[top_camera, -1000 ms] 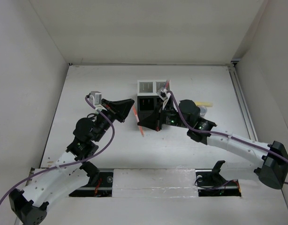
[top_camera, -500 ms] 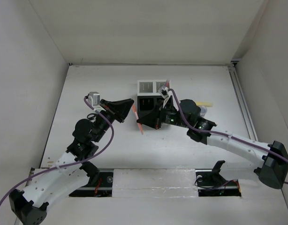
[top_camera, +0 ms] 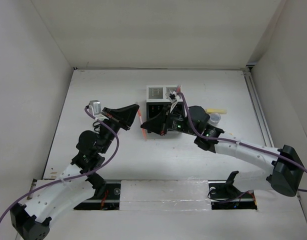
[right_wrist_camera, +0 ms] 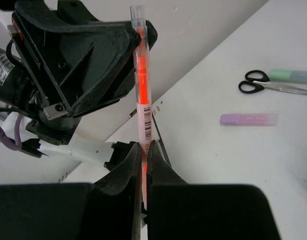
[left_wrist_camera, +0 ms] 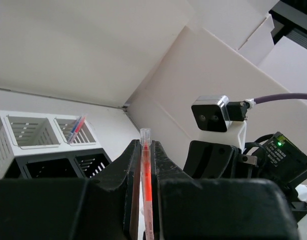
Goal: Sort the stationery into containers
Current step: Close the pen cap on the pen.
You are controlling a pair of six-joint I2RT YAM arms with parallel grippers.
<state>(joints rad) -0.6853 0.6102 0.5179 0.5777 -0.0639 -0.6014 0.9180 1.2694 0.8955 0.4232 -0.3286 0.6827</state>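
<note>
Handover looks to be the step in hand: one red-orange pen (top_camera: 139, 120) hangs in the air above the table (top_camera: 93, 90), just left of the cluster of bins (top_camera: 154, 107), with both claws on it. The left claw (left_wrist_camera: 145, 148) is narrowed onto the barrel, and the pen's clear end pokes out past its fingers. The right claw (right_wrist_camera: 143, 146) is pinched narrow on the lower end, below the barcode label. From these angles I cannot be sure how firmly each side bites, though both appear to grip.

To do it well, only one claw should let go, and only once the other's hold is sure. The releasing claw should open and back straight off along its own line, so the pen is not twisted. The keeper can then carry it upright to the white mesh bin (left_wrist_camera: 68, 144) holding thin pens and lower it in before opening.
</note>
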